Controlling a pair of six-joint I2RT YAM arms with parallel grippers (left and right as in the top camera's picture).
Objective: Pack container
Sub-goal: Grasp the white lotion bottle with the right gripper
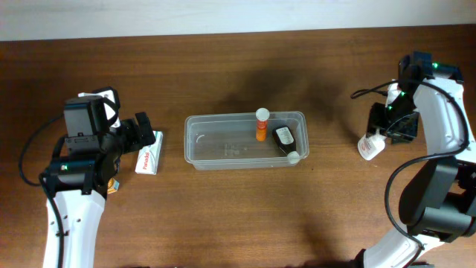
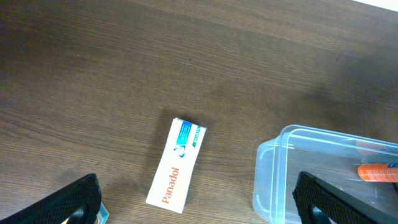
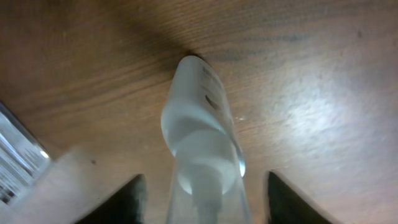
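Observation:
The clear plastic container (image 1: 223, 145) sits mid-table and also shows in the left wrist view (image 2: 280, 168). In it are an orange bottle with a white cap (image 1: 261, 126) (image 2: 376, 172) and a dark bottle (image 1: 284, 138). A white Panadol box (image 1: 149, 152) (image 2: 177, 165) lies flat on the table left of the container. My left gripper (image 1: 143, 135) (image 2: 202, 208) is open and empty, just behind the box. A white bottle (image 1: 370, 147) (image 3: 202, 118) stands on the table at the right. My right gripper (image 1: 387, 128) (image 3: 205, 202) is open with its fingers either side of this bottle, not touching it.
A small blue-edged item (image 2: 99, 214) lies by my left finger, also under the left arm in the overhead view (image 1: 113, 186). The clear plastic container's corner shows at the left edge of the right wrist view. The table's far edge (image 1: 238, 28) meets a white wall.

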